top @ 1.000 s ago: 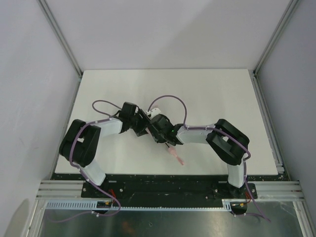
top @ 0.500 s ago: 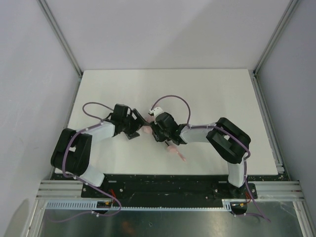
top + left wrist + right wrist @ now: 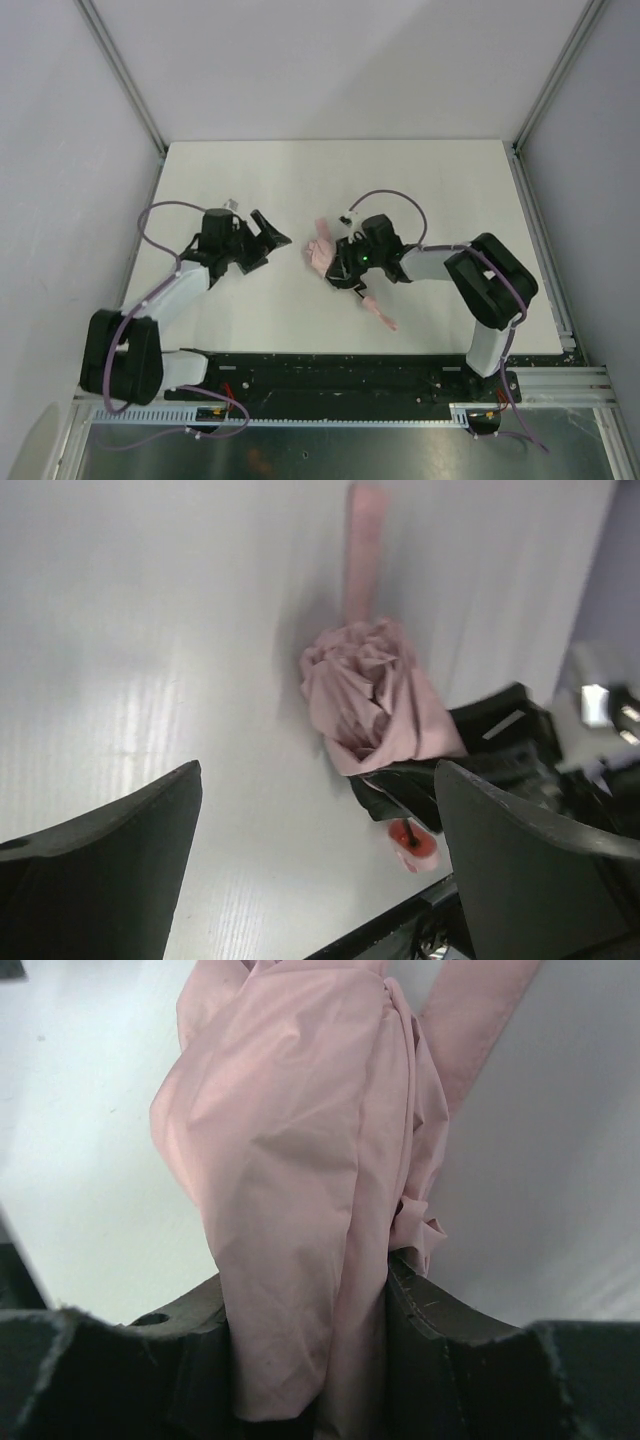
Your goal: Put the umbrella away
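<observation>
Since a second ago, the left tool (image 3: 274, 228) has been drawn back to the left and opened fully. The pale pink fabric folding umbrella (image 3: 320, 252) has been carried a little to the right in the right tool (image 3: 342, 264). Earlier, both tools were crowded together over it.

The umbrella is now held low over the white bench (image 3: 450, 190) with its bunched canopy (image 3: 300, 1160) pinched between the right tool's partly closed jaws. The fabric bulges out ahead of that tool's tips. A flat pink closure strap (image 3: 365, 540) is seen trailing from the bundle onto the bench, beyond the right tool. A small pink handle end (image 3: 381, 316) sticks out behind the right tool, toward the arm bases. The left tool holds nothing and is aimed at the bundle from well apart.

The step in hand is judged to be gathering the loose canopy so that the strap can be wrapped around it. For this to be done well, the right tool's pinch should be kept firm and steady. The strap, not the slack fabric, should be taken near its free end by the left tool. Tension should be kept up while the strap is wound, as the folds look ready to spring loose.
</observation>
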Controlling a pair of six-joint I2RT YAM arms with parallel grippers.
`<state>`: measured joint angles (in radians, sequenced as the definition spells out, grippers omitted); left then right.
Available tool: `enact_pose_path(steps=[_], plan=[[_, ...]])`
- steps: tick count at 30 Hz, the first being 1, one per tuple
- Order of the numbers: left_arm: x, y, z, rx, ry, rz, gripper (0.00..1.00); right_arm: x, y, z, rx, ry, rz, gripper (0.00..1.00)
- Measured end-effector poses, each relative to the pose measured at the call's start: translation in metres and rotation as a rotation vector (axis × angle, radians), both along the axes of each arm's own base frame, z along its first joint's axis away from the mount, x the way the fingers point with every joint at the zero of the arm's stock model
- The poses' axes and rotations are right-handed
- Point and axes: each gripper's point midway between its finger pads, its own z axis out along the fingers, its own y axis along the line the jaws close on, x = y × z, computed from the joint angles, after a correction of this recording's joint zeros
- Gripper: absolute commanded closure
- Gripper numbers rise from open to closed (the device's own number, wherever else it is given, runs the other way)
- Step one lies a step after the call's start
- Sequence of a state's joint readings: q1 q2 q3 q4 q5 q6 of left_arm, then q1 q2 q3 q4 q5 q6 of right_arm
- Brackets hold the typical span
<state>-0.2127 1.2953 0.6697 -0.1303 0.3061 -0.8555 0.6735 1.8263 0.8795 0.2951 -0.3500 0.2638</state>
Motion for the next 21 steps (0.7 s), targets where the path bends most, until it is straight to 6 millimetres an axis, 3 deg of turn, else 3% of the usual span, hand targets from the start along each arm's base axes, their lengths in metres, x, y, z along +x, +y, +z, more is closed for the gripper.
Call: enact_pose_path(steps=[6,11,16,21], plan=[[-0.004,-0.013,0.072,-0.058,-0.27,-0.127,0.05,-0.011,-0.033,0.02,0.152,0.218,-0.024,1.0],[-0.021,-0.031,0.124,-0.141,-0.48,-0.266,0.05,-0.014,-0.047,0.076,0.294,0.26,-0.013,1.0],[-0.047,-0.06,0.146,-0.194,-0.584,-0.438,0.07,-0.029,-0.057,0.153,0.434,0.192,0.055,1.0],[-0.071,-0.082,0.154,-0.224,-0.637,-0.55,0.07,-0.048,-0.065,0.198,0.52,0.181,0.107,1.0]])
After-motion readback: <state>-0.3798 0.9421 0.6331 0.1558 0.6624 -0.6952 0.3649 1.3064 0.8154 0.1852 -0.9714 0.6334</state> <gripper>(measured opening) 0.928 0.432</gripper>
